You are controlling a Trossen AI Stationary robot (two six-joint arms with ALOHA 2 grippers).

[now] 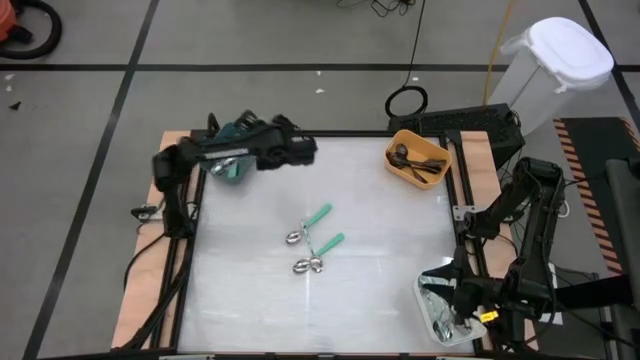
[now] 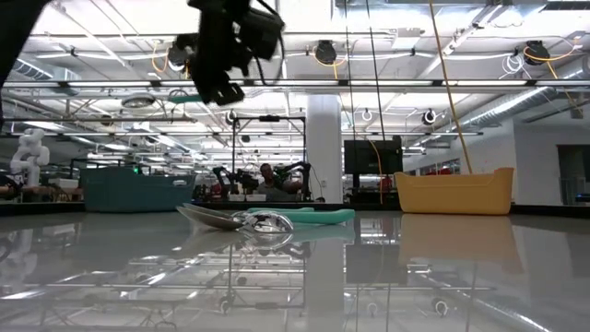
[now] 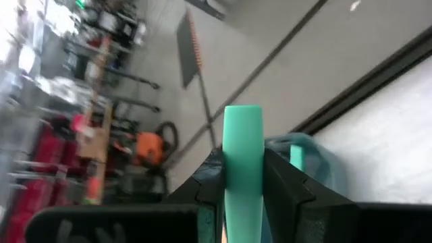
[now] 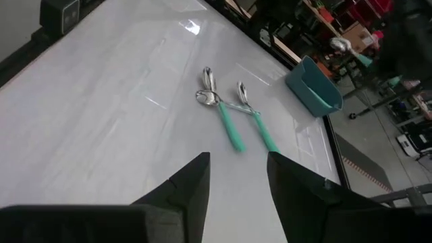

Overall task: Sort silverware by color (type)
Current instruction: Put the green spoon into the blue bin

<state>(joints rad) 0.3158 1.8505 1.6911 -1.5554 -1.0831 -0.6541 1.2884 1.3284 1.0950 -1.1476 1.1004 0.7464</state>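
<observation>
Nearly done: left gripper (image 3: 244, 202) fingers clamp a teal-handled spoon (image 3: 241, 155) over the teal bin (image 1: 232, 166). Two teal-handled steel spoons (image 1: 313, 240) left mid-bench. Right gripper (image 4: 237, 177) open, empty, by white bin (image 1: 440, 312).

1. Bright overhead ceiling lamps (image 2: 324, 51) light everything evenly.
2. The glossy counter (image 2: 442, 267) mirrors them, with glare streaks toward 12 o'clock.
3. The left wrist background is blurred.

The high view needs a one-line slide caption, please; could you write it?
Left pincer holds a teal-handled utensil above the teal bin; two teal-handled spoons lie mid-table.
</observation>
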